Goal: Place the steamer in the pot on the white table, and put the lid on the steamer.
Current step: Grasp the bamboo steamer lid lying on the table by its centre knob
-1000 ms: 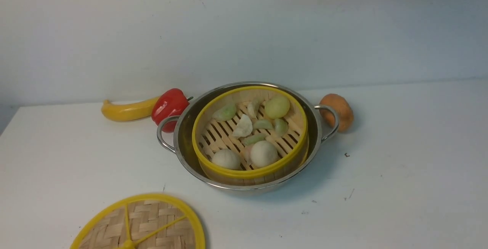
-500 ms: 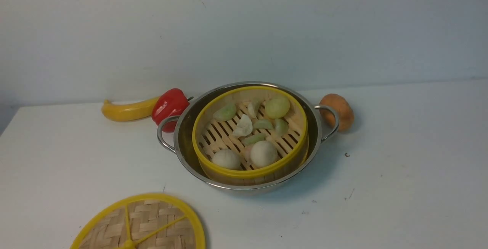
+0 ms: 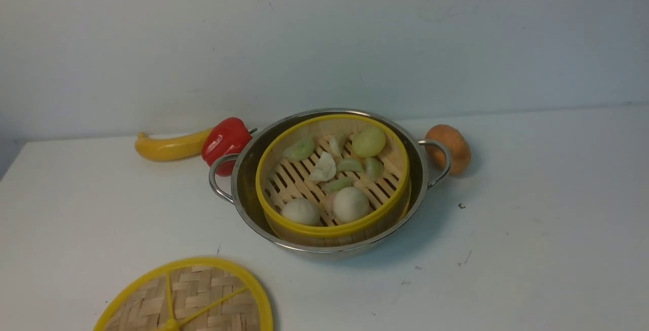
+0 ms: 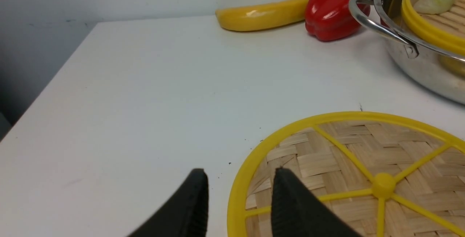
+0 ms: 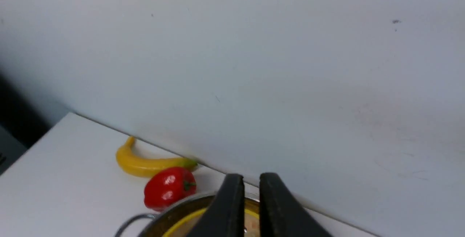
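Pincer of left arm low, jaws in the air, higher than the lid

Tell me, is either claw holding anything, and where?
Nothing. The left gripper is part open in the air, not clamping; the right gripper is barely parted, empty.

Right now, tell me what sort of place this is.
Probably a lab bench staged as a play kitchen: white table against a blank wall, pot holding a steamer, banana and red pepper beside it.
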